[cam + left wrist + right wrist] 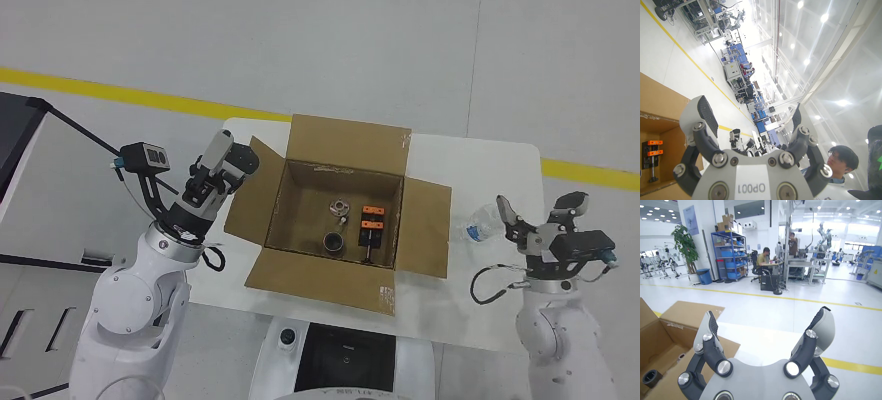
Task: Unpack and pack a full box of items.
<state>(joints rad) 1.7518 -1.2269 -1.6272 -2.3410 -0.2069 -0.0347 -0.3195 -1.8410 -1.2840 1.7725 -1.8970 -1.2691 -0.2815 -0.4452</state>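
Now my left pincer (750,108) and right pincer (766,313) gape wide, empty, flanking the open brown cardboard box (345,140).

My left arm (140,290) and right arm (555,330) wear glossy white rounded shells, with black cables (487,285) looping near the wrists. The left gripper (751,111) and right gripper (766,315) have grey bodies, black linkages (704,140), silver screws (719,158) and ribbed black pads (707,113); I see a white label (750,181) on the left.
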